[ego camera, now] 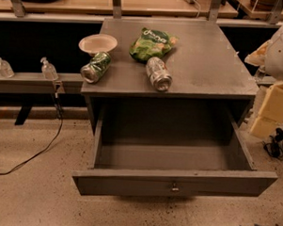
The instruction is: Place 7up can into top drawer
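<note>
The 7up can (pixel 158 74), green, lies on its side at the left edge of the grey cabinet top (pixel 214 66). The top drawer (pixel 129 181) is pulled fully open below it. Its inside holds nothing, and a small round knob (pixel 175 187) sits at the centre of the front panel. My gripper (pixel 269 113) hangs at the right edge of the view, beside the cabinet's right side, below the white arm (pixel 281 48). It is well apart from the can and holds nothing.
A silver-grey can (pixel 95 67) lies on its side near the cabinet top's front edge, and a white paper bowl (pixel 98 43) is next to the 7up can. A green snack bag (pixel 151 42) lies just behind the silver-grey can. Two small clear bottles (pixel 48 69) stand on a low rail at left. A black cable (pixel 46 146) runs across the floor.
</note>
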{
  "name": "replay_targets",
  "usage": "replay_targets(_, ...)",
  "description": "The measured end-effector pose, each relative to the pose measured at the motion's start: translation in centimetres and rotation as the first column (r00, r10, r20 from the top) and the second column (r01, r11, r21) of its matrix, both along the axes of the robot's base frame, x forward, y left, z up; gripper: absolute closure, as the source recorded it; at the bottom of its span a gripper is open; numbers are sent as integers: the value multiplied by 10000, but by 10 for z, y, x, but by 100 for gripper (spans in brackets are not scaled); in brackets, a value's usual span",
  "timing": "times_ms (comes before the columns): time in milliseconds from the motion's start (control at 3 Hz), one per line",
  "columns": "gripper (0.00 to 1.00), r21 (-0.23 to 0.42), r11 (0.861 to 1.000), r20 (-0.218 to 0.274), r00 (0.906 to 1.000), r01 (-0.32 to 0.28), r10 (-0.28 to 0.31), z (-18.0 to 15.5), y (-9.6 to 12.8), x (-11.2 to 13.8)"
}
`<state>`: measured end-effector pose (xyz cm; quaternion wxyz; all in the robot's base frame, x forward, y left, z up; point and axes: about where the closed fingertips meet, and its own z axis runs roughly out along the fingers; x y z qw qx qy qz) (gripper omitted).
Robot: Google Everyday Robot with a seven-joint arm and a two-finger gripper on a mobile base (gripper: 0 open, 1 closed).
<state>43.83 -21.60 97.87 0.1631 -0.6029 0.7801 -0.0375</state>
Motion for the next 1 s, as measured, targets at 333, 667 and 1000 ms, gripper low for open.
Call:
replay_targets(333,0,0,10000,2,10000,0,0,0,0,0)
replay_targets(667,0,37,10000,-46,10000,59,-58,-2,1,6)
replay_targets(1000,0,528,9986,-31,10000,52,-50,-19,11,52)
